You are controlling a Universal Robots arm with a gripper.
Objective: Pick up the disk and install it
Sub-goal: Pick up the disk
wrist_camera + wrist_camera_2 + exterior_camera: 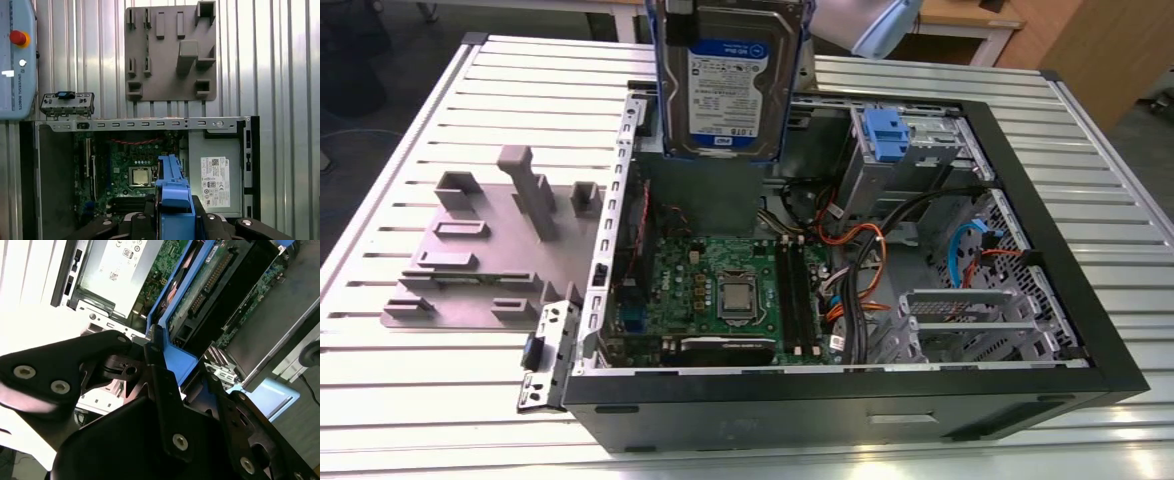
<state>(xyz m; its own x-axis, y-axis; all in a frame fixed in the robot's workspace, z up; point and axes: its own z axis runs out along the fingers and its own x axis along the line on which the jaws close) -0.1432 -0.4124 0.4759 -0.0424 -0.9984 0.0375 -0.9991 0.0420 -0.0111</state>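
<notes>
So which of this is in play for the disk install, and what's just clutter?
Job: disk; gripper, shut on it; open case below.
Lying about: holder block; pendant; bracket beside the case.

Print stands on the disk (pixel 724 85), power supply (pixel 216 170) and pendant (pixel 17 60).

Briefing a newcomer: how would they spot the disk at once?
Find the open black computer case on the slatted table. Above its far end hangs the disk, upright: a silver slab with a blue-and-white label in a blue frame, unlike the small blue latch fixed inside.
</notes>
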